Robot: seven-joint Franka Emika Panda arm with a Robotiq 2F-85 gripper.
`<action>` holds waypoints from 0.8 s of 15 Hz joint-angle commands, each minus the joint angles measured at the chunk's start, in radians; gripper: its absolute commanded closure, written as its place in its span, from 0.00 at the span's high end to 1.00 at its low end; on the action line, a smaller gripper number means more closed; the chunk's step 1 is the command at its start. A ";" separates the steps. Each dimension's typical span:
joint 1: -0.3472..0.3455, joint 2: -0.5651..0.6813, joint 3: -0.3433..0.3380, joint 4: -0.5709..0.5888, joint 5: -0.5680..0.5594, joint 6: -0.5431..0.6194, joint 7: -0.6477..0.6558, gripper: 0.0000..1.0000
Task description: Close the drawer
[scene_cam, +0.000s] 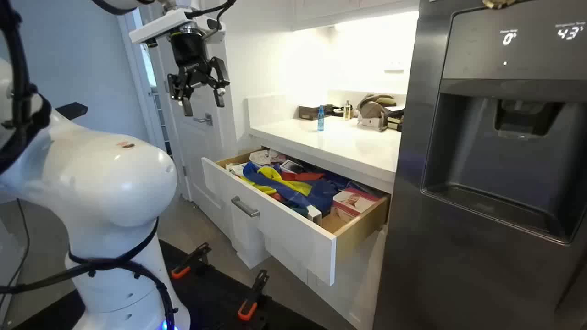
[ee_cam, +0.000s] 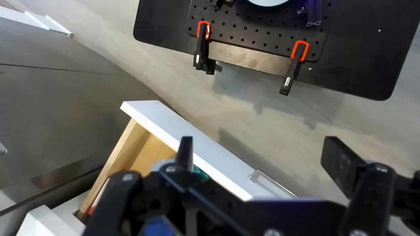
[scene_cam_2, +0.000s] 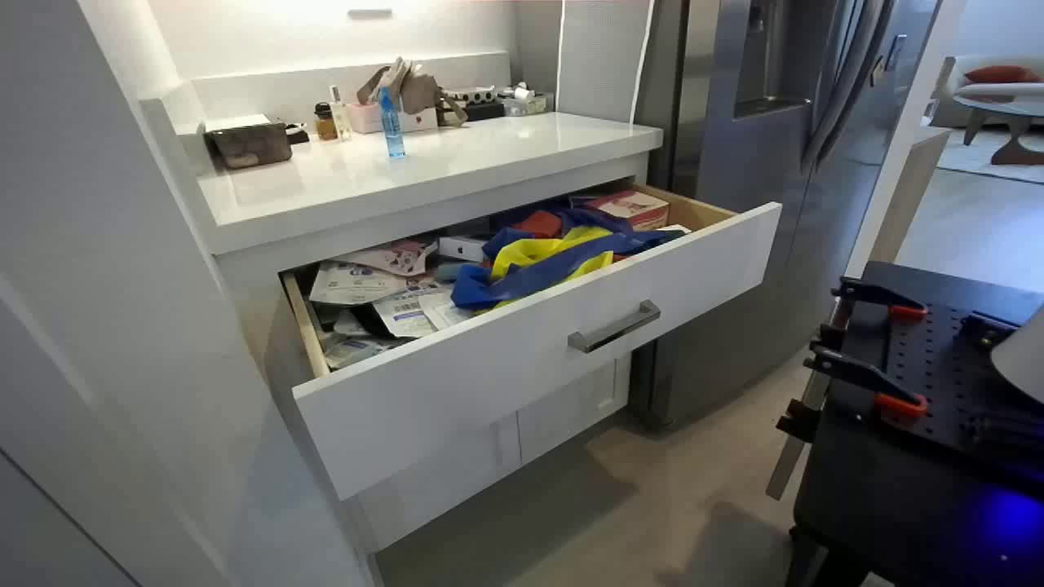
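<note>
The drawer (scene_cam: 289,227) is seen standing out beneath a glossy white surface (scene_cam: 348,144), its front flat and white, its sides (scene_cam: 364,229) of pale bare wood. Across the front a squared metal bar handle (scene_cam_2: 613,328) is fixed. Inside, crumpled blue and yellow fabric (scene_cam_2: 542,251) is heaped near a pink-and-white box (scene_cam_2: 636,210). The claw (scene_cam: 203,101), black and jointed, is held higher than the drawer and clear of it, its fingers (ee_cam: 341,164) spread wide apart. Lit digits (scene_cam: 568,33) on the dark, smooth refrigerator (scene_cam: 458,275) are shown only in an exterior view; a reddish cushion (scene_cam_2: 1003,74) in the background is likewise shown only in an exterior view. From the wrist, the drawer's front edge is looked down upon, and a black plate (ee_cam: 262,39) pierced with rows of round holes is shown. Two black-and-orange clamps (ee_cam: 293,70) are caught in all three views.
</note>
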 commanded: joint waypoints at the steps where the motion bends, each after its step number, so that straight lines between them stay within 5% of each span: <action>1: 0.029 0.006 -0.022 0.002 -0.011 -0.003 0.015 1.00; 12: 0.072 0.230 0.015 0.077 0.116 0.188 0.178 1.00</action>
